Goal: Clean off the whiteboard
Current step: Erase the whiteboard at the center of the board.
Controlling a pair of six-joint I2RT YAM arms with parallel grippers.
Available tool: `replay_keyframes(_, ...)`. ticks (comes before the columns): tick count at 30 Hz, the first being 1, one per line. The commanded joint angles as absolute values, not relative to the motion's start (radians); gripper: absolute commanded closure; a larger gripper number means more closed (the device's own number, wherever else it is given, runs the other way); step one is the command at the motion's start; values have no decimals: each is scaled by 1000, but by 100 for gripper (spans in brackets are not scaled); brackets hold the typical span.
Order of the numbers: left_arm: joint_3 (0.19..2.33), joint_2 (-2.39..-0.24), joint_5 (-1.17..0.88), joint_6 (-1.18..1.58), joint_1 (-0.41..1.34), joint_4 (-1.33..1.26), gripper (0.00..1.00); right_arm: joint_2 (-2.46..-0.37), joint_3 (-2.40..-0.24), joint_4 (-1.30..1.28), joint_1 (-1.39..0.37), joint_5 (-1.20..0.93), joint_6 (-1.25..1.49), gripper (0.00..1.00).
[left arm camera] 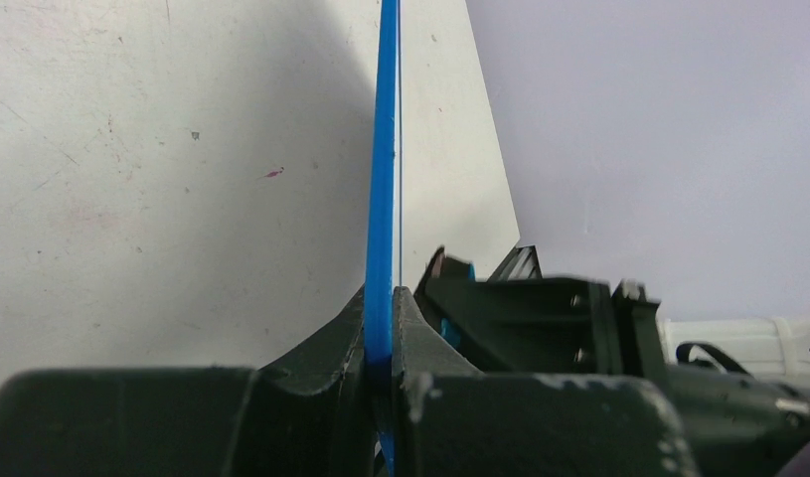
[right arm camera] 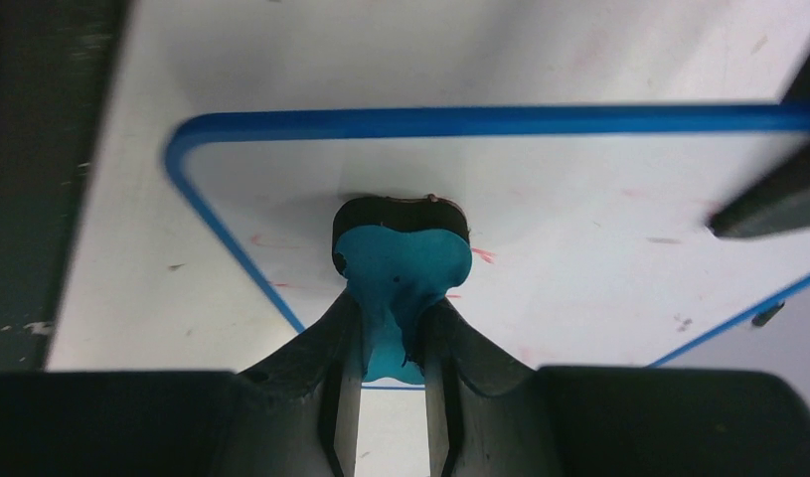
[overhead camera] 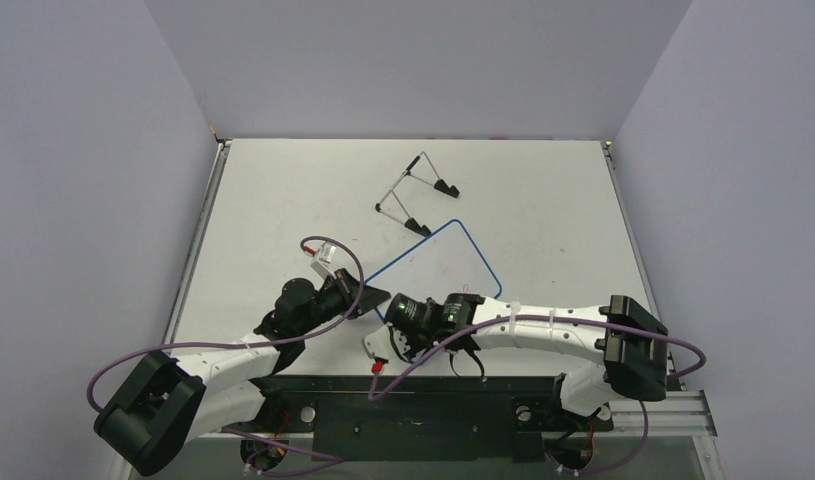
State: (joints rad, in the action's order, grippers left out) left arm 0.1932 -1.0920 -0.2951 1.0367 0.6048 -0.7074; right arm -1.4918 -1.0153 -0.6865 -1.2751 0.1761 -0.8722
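Observation:
The whiteboard [overhead camera: 445, 264] is held up off the table near its middle, white with a thin blue rim and faint red marks [right arm camera: 483, 255]. Its near left edge [left arm camera: 383, 199] is pinched between the jaws of my left gripper [overhead camera: 367, 303], which is shut on it. The small blue eraser [right arm camera: 402, 275] is clamped in my right gripper [right arm camera: 391, 333], its dark pad pressed on the board's face near the rounded corner. In the top view my right gripper [overhead camera: 415, 312] hovers over the board's near corner, close beside the left one.
A thin wire easel stand [overhead camera: 416, 192] with black feet lies on the table beyond the board. Purple cables [overhead camera: 333, 262] loop over the left arm. A dark rail [overhead camera: 423, 400] runs along the table's near edge.

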Motion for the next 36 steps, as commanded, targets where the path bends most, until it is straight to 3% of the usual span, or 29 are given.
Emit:
replay_keyframes(1, 215, -1087, -337, 1046, 606, -799, 100, -1506, -1098, -609, -1196, 221, -812, 100)
replay_keyframes(11, 206, -1088, -332, 1049, 606, -812, 100, -1428, -923, -669, -1327, 112, -928, 100)
replay_keyframes(16, 201, -1086, -330, 1048, 605, -813, 100, -1423, -929, -685, -1336, 109, -943, 100)
replay_keyframes(24, 202, -1106, -346, 1055, 606, -841, 100, -1468, -1049, -630, -1164, 123, -853, 100)
replay_keyframes(32, 202, -1104, -350, 1058, 606, -844, 100, -1407, -941, -725, -1292, -36, -926, 100)
replay_keyframes(36, 205, -1109, -350, 1058, 606, -847, 100, -1413, -941, -730, -1307, -14, -926, 100)
